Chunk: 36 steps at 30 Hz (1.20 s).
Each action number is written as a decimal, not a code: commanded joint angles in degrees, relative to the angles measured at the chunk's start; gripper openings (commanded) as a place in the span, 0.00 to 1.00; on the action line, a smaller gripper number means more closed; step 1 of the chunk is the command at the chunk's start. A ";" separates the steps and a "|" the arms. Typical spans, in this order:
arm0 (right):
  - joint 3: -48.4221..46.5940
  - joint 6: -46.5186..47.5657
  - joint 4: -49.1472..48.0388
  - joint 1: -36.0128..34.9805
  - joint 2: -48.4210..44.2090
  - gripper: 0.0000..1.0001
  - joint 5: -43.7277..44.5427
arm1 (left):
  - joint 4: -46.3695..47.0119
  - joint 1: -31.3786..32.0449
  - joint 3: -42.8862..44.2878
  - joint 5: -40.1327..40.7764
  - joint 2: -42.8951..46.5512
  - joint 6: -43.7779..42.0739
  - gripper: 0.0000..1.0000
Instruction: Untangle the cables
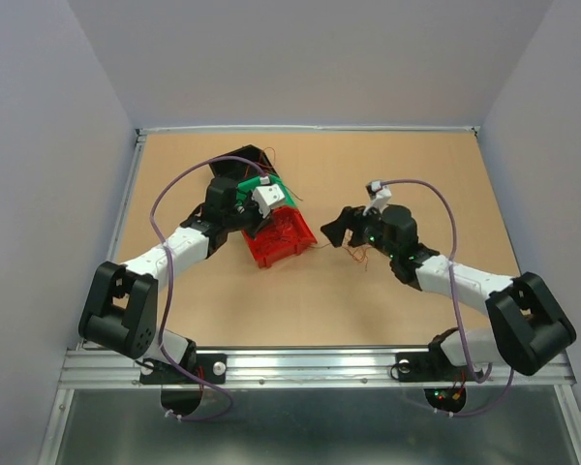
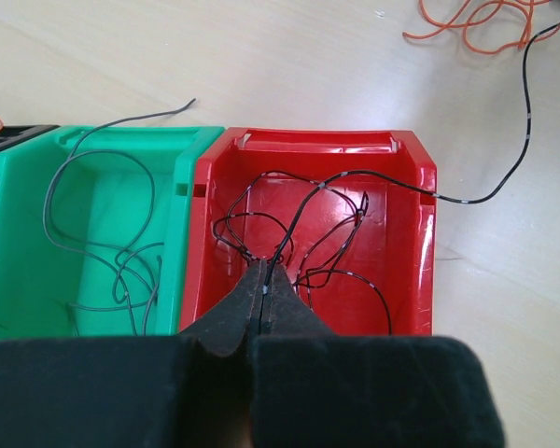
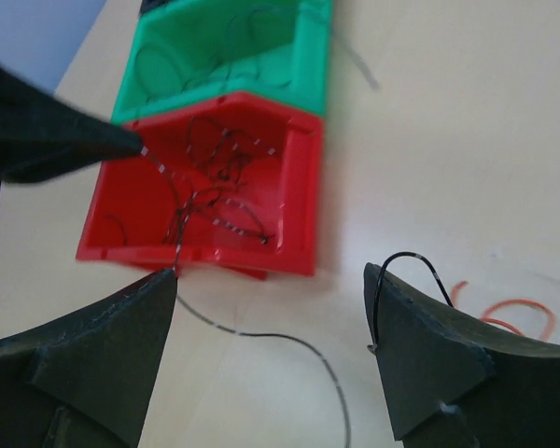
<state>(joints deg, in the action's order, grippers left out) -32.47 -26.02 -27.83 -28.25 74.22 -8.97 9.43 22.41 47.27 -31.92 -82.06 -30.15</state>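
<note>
Now the left gripper (image 2: pixel 264 271) is pinched shut on a black cable (image 2: pixel 467 199) in the tangle inside the red bin (image 2: pixel 308 138) near the middle of the desk (image 1: pixel 416 174), and that strand trails over the bin's wall toward the desk's right edge, passing between the wide-apart jaws of the right gripper (image 3: pixel 271 280).

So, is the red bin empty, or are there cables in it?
Not empty. The red bin holds a tangle of thin black cables; one runs out over its rim onto the table.

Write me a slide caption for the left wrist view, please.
Left gripper shut on a thin black cable over the red bin, green bin alongside holding dark wires.
</note>
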 commanded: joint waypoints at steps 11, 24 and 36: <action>-12.53 15.56 4.10 -13.76 12.79 0.86 -0.79 | -0.99 0.00 2.66 -1.56 0.76 -0.70 0.00; -14.99 15.04 5.95 -14.29 16.31 0.62 1.41 | -2.75 -0.62 1.95 -8.86 4.36 -1.31 0.00; -13.23 8.01 7.53 -13.94 14.55 0.55 19.87 | 1.38 -8.53 3.09 -11.32 3.67 4.66 0.00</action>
<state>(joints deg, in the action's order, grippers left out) -43.79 -15.25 -20.36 -42.09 90.32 4.47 7.51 16.19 47.51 -40.58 -79.31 -28.21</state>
